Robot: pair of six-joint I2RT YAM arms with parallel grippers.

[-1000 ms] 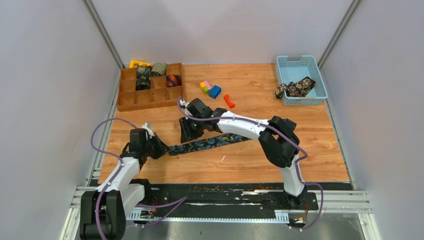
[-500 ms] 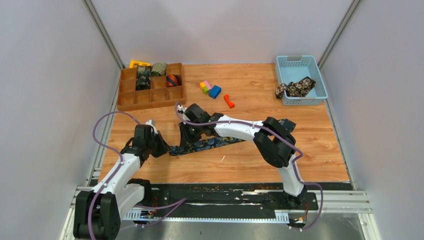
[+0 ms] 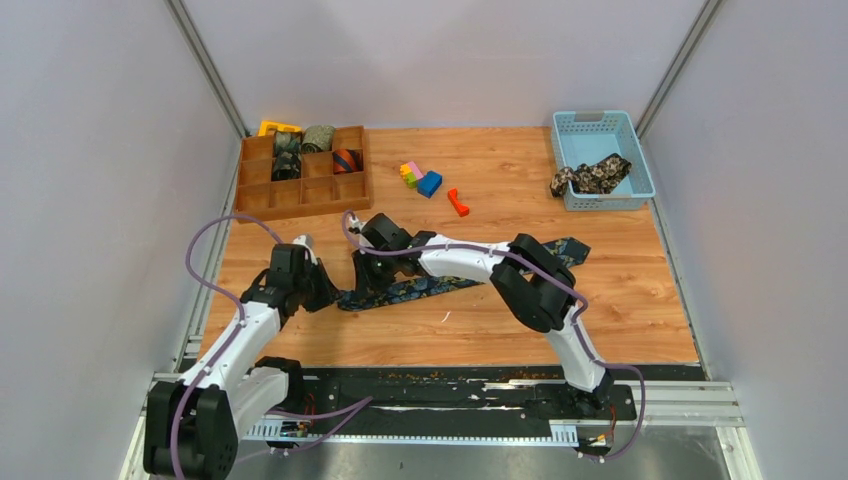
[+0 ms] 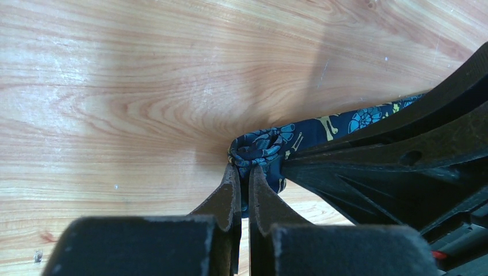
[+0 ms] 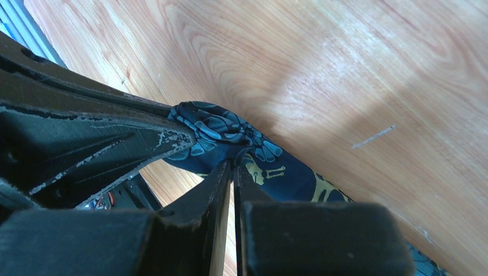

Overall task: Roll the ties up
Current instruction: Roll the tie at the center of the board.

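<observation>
A navy tie [image 3: 430, 283] with gold-teal paisley lies flat across the table, its left end wound into a small coil [image 4: 256, 150]. My left gripper [image 3: 325, 294] is shut on that coiled end, with fabric pinched between the fingertips [image 4: 243, 171]. My right gripper [image 3: 366, 288] is right beside it, closing on the tie [image 5: 276, 172] just past the coil, its fingertips [image 5: 232, 165] pressed into a fold. Each wrist view shows the other gripper's dark body close by. A black-tan floral tie [image 3: 590, 176] lies in the blue basket [image 3: 628, 150].
A wooden divided tray [image 3: 300, 195] at back left holds rolled ties: a green one [image 3: 318, 137], an orange-navy striped one [image 3: 345, 160] and dark ones [image 3: 287, 165]. Coloured plastic blocks [image 3: 420, 177] and a red piece [image 3: 458, 202] lie mid-back.
My right gripper has lowered and nearly closed on the navy tie next to the left gripper. My left arm has risen slightly, still holding the end.
</observation>
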